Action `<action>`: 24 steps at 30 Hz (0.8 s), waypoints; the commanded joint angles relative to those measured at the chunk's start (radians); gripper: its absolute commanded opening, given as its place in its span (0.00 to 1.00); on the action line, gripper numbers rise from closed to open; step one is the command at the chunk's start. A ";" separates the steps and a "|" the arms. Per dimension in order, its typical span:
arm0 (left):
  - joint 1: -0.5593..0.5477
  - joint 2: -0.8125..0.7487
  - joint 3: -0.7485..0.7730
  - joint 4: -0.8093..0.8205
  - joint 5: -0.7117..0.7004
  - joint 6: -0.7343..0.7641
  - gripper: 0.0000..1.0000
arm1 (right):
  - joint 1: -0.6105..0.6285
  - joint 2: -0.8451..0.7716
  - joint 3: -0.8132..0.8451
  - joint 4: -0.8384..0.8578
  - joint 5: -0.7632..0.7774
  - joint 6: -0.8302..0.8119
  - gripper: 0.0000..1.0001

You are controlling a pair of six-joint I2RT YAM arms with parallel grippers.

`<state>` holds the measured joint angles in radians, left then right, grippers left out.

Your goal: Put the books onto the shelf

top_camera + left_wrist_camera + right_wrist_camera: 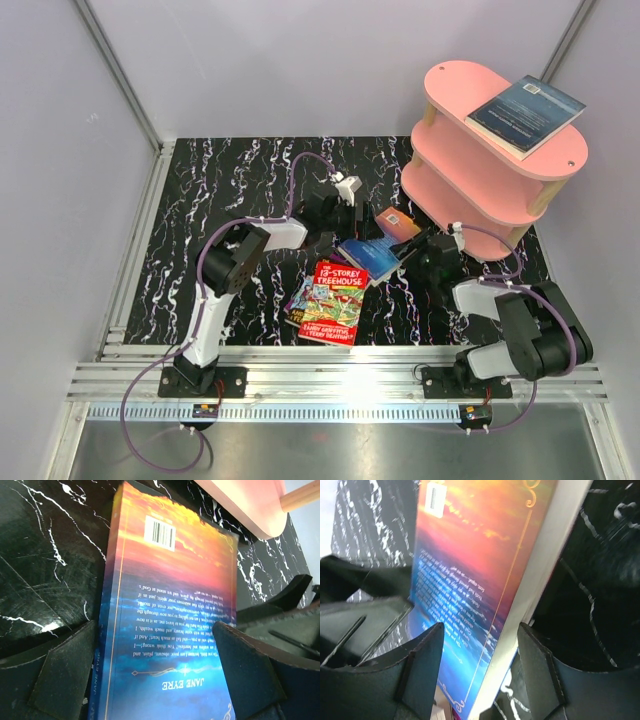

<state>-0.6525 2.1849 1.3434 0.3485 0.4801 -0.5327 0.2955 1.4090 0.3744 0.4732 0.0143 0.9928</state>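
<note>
Held left gripper (155,627) wide open astride orange-and-blue glossy paperback (170,595); flanked its edge with right gripper (481,626), grip unclear; noted red cartoon paperback (335,295) just beside at 7 o'clock.

The left arm (215,300) reaches far and rightward, its left gripper (150,672) spread fully wide. The right arm (530,325) folds at the elbow, with the right gripper (480,652) aimed leftward and its jaws partly apart.

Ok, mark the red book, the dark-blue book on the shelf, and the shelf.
red book (335,298), top view, front cover.
dark-blue book (525,114), top view, middle of cover.
shelf (455,90), top view, bare top board.
</note>
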 commanded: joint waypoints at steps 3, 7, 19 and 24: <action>-0.082 0.009 -0.029 -0.009 0.267 -0.102 0.99 | 0.062 -0.091 0.061 0.242 -0.146 0.052 0.65; -0.084 0.009 -0.033 -0.002 0.268 -0.102 0.99 | 0.063 -0.091 0.052 0.278 -0.145 0.055 0.64; -0.081 0.007 -0.050 0.014 0.273 -0.108 0.99 | 0.070 -0.002 0.060 0.271 -0.160 0.050 0.42; -0.073 0.004 -0.067 0.027 0.273 -0.115 0.99 | 0.073 -0.018 0.017 0.240 -0.154 0.035 0.29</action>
<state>-0.6559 2.1849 1.3106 0.4034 0.5446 -0.5766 0.3344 1.4002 0.3725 0.5911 -0.0452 1.0107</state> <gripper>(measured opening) 0.987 0.336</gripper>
